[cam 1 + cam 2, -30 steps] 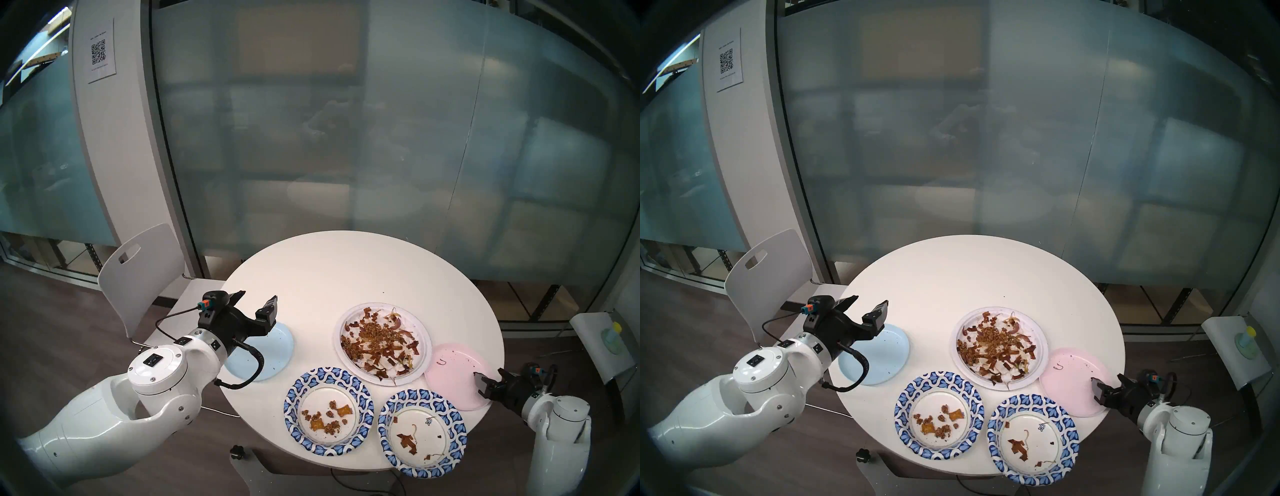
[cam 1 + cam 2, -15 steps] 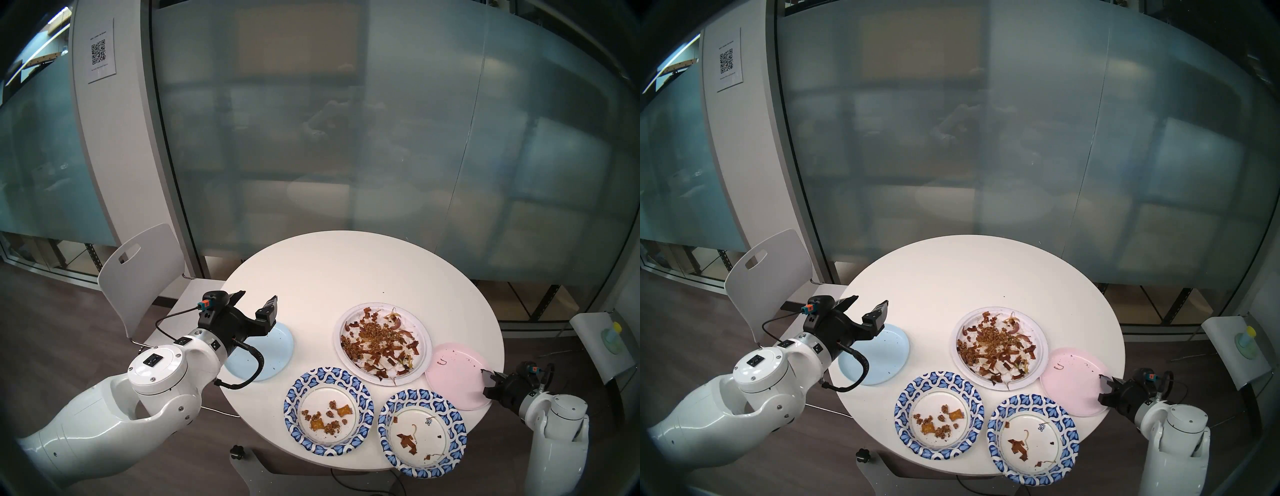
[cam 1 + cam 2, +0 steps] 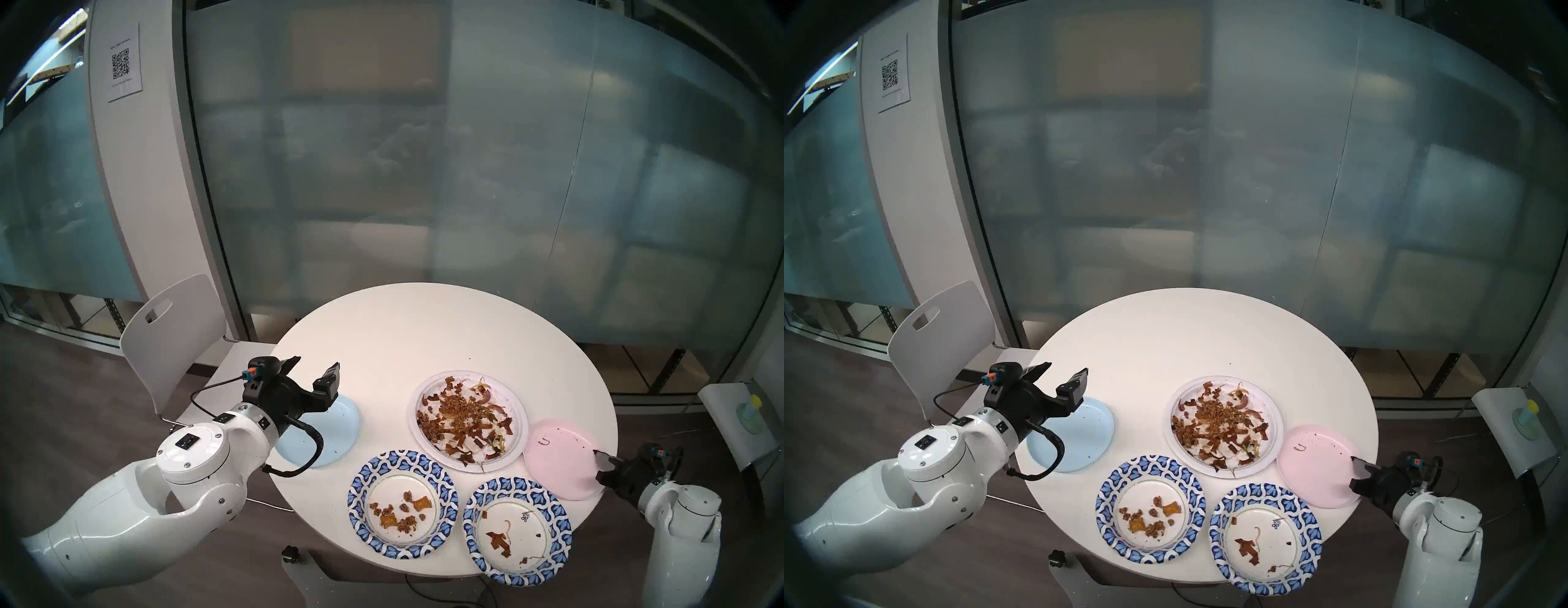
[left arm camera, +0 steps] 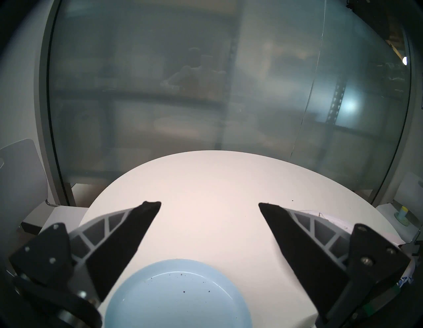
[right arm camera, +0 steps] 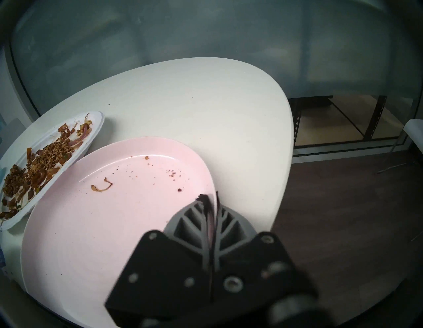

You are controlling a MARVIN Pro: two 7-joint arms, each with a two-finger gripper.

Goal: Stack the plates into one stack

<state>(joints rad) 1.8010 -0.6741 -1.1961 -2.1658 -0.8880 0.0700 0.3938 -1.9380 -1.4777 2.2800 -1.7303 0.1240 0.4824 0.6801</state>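
— Which plate is it after?

— The pink plate, at the counter's right edge. The right hand is pinched tight on its near rim, one finger above, one below. That side overhangs the edge, which I'd guess is why it goes in there.

— And the other arm?

— The left hand hangs spread wide and empty over the light blue plate, probably waiting its turn.

— Nothing stacked yet?

— No. The large white paper plate, heaped with brown scraps, sits just beside the pink one, rims touching or nearly. Looks like the natural base. The two blue-patterned plates lie nearer the front, each with crumbs.
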